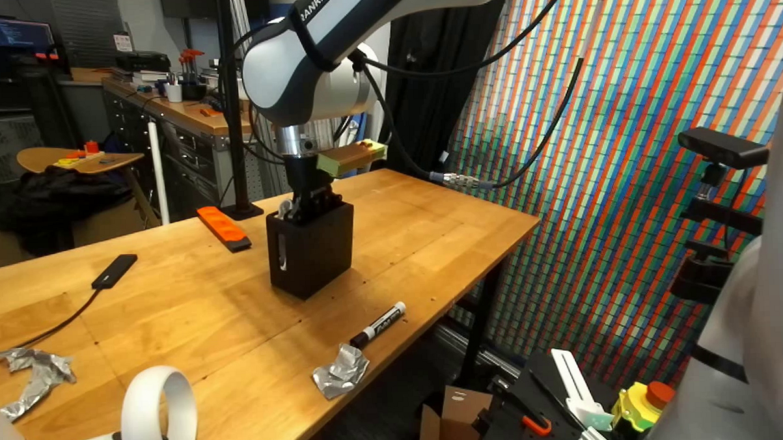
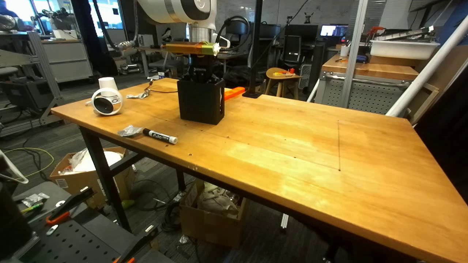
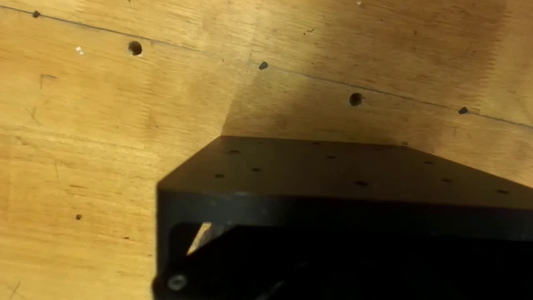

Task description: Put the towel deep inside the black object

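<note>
Robotics lab: robot arm (image 1: pixel 333 43), workbench (image 2: pixel 278 135)

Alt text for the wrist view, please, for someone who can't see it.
A black box, seen from above, fills the lower centre and right, its interior too dark to make out. The wooden tabletop, dotted with small dark holes, takes up the left and top.

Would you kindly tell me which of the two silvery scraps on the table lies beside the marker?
The compact scrap, by the black end of the marker; the longer scrap lies near the dark cable.
</note>
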You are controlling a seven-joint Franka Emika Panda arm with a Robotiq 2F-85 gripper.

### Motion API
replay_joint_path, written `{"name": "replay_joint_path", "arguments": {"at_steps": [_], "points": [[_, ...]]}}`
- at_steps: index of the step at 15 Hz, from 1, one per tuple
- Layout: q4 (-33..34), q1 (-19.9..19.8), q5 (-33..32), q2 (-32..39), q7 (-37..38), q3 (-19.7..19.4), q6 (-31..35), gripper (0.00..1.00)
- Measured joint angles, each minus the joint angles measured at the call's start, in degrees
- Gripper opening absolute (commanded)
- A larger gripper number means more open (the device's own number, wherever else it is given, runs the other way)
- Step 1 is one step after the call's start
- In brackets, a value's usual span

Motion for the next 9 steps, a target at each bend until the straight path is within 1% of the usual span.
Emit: {"name": "replay_joint_path", "arguments": {"at_steps": [3,9], "points": [[0.8,-0.2,0.1,-1.0,0.0,0.0,-0.2,0.0],[3.9,-0.8,0.7,-7.2,0.0,-0.2,-0.2,0.0]]}}
